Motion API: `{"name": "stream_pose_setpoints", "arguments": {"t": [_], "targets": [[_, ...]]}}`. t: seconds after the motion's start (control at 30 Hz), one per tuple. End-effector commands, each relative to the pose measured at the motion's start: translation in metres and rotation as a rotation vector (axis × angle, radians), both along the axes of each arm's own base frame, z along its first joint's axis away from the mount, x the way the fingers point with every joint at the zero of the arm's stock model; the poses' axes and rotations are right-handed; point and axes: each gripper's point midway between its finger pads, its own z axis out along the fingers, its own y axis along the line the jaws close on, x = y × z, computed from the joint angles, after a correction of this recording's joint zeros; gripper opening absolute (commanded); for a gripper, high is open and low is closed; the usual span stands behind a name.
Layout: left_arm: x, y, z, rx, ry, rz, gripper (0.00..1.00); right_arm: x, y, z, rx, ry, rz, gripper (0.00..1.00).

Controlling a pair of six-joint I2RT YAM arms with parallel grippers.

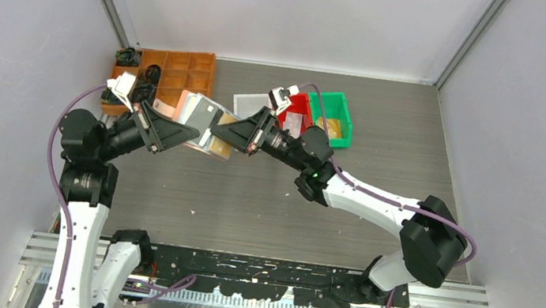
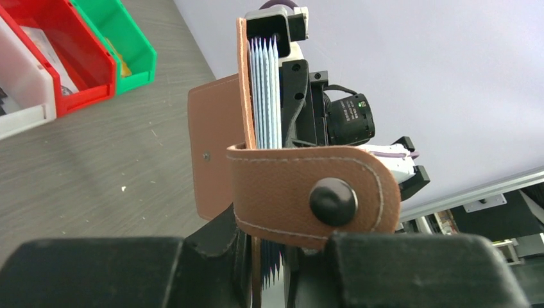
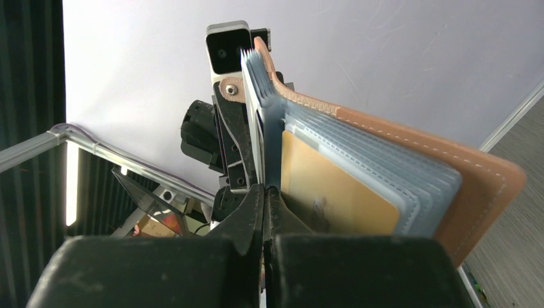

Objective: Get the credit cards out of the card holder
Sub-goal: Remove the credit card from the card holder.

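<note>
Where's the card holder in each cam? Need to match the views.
Top external: card holder left of centre, held up, left of the green bin.
Left wrist: card holder at centre, upright and edge-on, its snap strap facing the camera.
Right wrist: card holder centre to right, open, clear sleeves fanned.
Shared landmark: the green bin, top left in the left wrist view; not in the right wrist view.

left end effector (image 1: 183, 133), right end effector (image 1: 218, 132) clamped, raised
</note>
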Motion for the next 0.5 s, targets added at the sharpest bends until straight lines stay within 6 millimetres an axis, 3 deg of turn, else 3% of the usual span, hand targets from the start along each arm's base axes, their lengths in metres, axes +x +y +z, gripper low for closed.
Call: {"name": "stream_pose_setpoints", "arguments": {"t": [0.0, 0.27, 0.3, 0.37, 0.47], "targets": [[-0.008, -0.001, 0.038, -0.022, -0.133, 0.008, 0.15, -0.009, -0.014, 0.020, 0.048, -0.075, -0.027, 0.01], [-0.014, -0.003, 0.037, -0.017, -0.137, -0.013, 0.17, -0.005, -0.014, 0.021, 0.053, -0.067, -0.045, 0.01], [-0.016, -0.003, 0.036, -0.015, -0.137, -0.016, 0.16, -0.004, -0.013, 0.023, 0.055, -0.064, -0.046, 0.03], [-0.017, -0.004, 0.033, -0.013, -0.135, -0.022, 0.15, -0.002, -0.011, 0.028, 0.071, -0.056, -0.049, 0.24], [-0.019, -0.004, 0.033, -0.013, -0.138, -0.025, 0.14, 0.001, -0.009, 0.036, 0.092, -0.054, -0.050, 0.32]]}}
